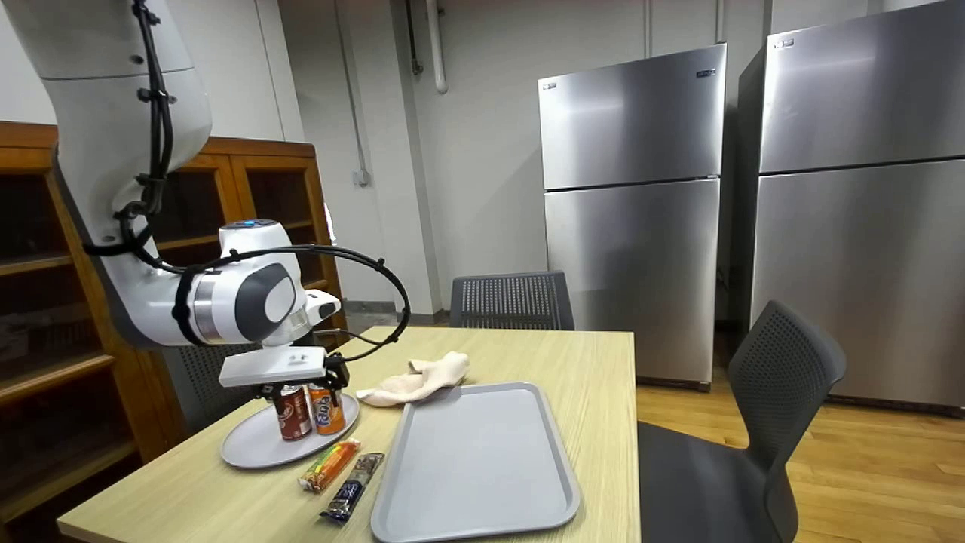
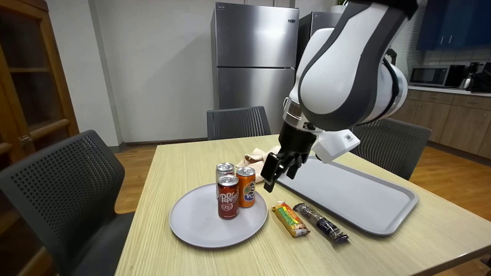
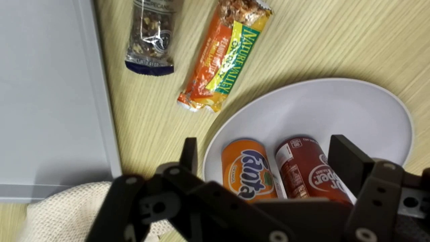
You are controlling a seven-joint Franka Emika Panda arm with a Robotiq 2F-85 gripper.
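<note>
In an exterior view, the end effector (image 2: 280, 181) hangs near the centre of the frame, above the table (image 2: 188, 161), released, its jaws spread apart. Just left of it in that frame are the cans nearest to it: an orange Fanta can (image 2: 245, 191), a dark red Dr Pepper can (image 2: 228, 203) and, partly hidden behind them, a silver can (image 2: 224, 170). All three stand upright on a round grey plate (image 2: 191, 230). In the wrist view, the Fanta and Dr Pepper cans show below the middle, in line with the gap between the fingers (image 3: 347, 161). A Nature Valley bar (image 3: 225, 60) lies at the upper middle of that frame, with a dark-wrapped bar (image 3: 153, 37) to its left. A grey tray (image 3: 50, 84) fills the left side, and a cream cloth (image 3: 67, 215) lies by its corner at the lower left.
</note>
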